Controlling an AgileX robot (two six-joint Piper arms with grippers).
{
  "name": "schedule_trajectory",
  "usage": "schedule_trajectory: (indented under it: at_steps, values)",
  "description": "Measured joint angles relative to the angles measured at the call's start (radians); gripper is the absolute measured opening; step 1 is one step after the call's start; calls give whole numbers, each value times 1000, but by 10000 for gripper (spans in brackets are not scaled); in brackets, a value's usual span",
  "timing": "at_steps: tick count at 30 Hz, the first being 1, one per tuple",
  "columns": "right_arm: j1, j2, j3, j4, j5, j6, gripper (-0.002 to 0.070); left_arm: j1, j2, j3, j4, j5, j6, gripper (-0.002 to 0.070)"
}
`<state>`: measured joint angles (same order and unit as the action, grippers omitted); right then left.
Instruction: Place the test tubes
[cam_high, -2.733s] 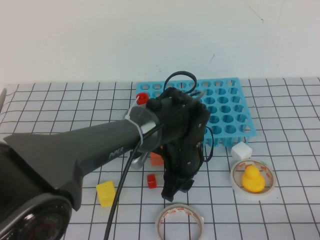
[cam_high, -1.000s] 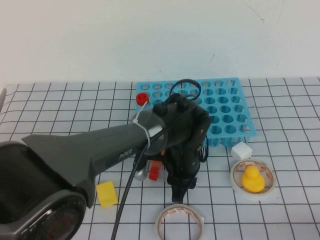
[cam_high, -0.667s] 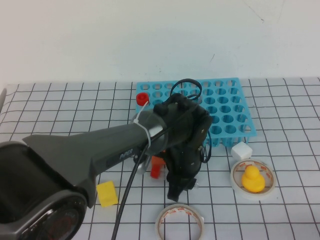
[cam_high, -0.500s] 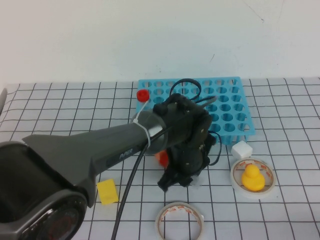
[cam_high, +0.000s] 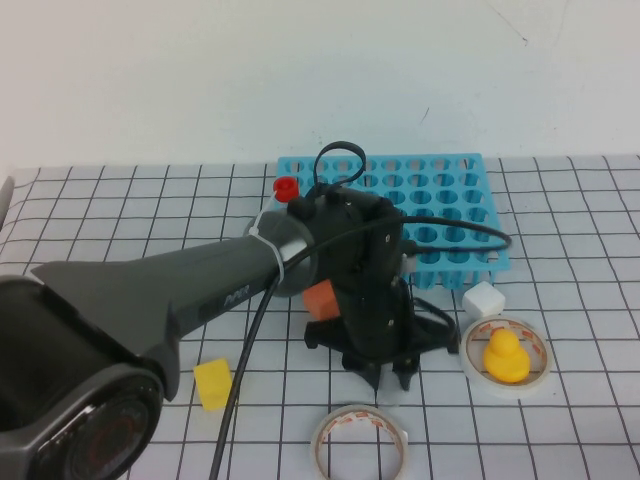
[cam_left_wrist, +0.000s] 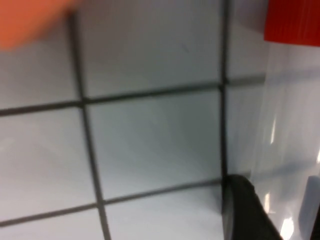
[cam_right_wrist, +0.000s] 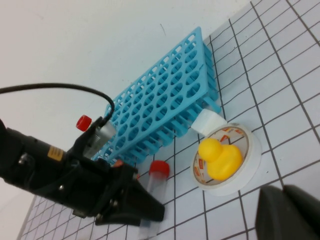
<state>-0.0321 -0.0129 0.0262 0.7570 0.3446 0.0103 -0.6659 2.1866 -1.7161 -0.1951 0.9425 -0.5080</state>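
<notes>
A blue test tube rack (cam_high: 450, 215) stands at the back of the grid mat, with one red-capped tube (cam_high: 285, 187) upright in its near-left corner. A second red-capped tube (cam_right_wrist: 158, 172) lies flat on the mat in front of the rack; its red cap (cam_left_wrist: 292, 22) and clear body (cam_left_wrist: 287, 140) also show in the left wrist view. My left gripper (cam_high: 390, 378) points down over this tube, open, with its fingers (cam_left_wrist: 245, 210) on either side of the clear body. My right gripper (cam_right_wrist: 285, 200) is shut and empty, held off to the right, away from the duck.
An orange cube (cam_high: 320, 298) sits beside the left wrist and a yellow cube (cam_high: 212, 385) lies further left. A tape roll (cam_high: 360, 438) lies at the front. A yellow duck (cam_high: 505, 358) sits inside another tape roll, with a white cube (cam_high: 483, 300) behind it.
The left wrist has turned and shifted right and toward the front, coming down over the lying tube. Its fingers have narrowed a little. The right gripper stays shut.
</notes>
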Motion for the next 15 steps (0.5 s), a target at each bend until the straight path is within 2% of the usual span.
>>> schedule_trajectory:
  at_steps: [7, 12, 15]
  values:
    - [0, 0, 0, 0, 0, 0, -1, 0, -5, 0, -63, 147, 381, 217]
    - [0, 0, 0, 0, 0, 0, -1, 0, -82, 2, 22, 169, 537, 217]
    - [0, 0, 0, 0, 5, -1, -1, -2, -165, 4, 125, 169, 580, 217]
